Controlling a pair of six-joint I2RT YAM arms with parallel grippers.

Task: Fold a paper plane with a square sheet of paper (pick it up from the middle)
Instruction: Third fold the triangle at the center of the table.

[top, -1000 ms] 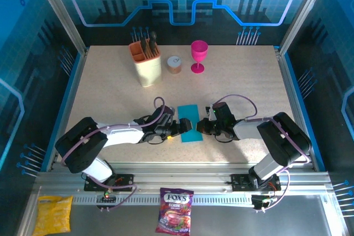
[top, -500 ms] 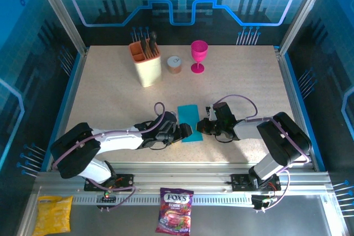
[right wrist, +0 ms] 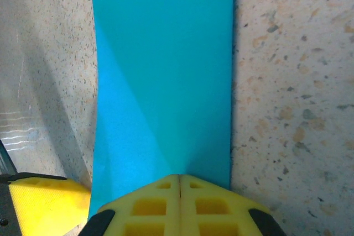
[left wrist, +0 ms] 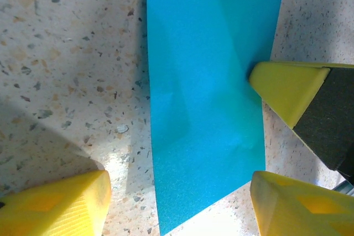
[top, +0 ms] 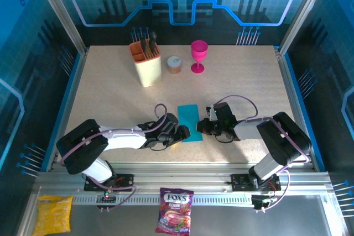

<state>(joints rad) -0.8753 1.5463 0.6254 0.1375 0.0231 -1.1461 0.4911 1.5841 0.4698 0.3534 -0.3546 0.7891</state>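
Speckled table point(top: 110, 98): right gripper point(right wrist: 178, 179) pinches paper point(top: 188, 115); left gripper point(left wrist: 180, 197), jaws apart, moved over its end.

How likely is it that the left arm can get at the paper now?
Probably yes: the left gripper has open jaws astride the paper end on the table. The shut right gripper touches one edge, leaving that end free.

Paper point(top: 188, 119): flat on surface point(top: 249, 81), centre front.
Left fingers point(left wrist: 61, 203): astride paper's near end.
Right fingers point(right wrist: 180, 205): tips on paper's right edge.
Holder point(top: 146, 64), tin point(top: 174, 64), goblet point(top: 199, 55): row at rear, left to right.
Candy bag point(top: 175, 218), snack bag point(top: 53, 214): on ledge point(top: 249, 216) before surface, snack bag far left.
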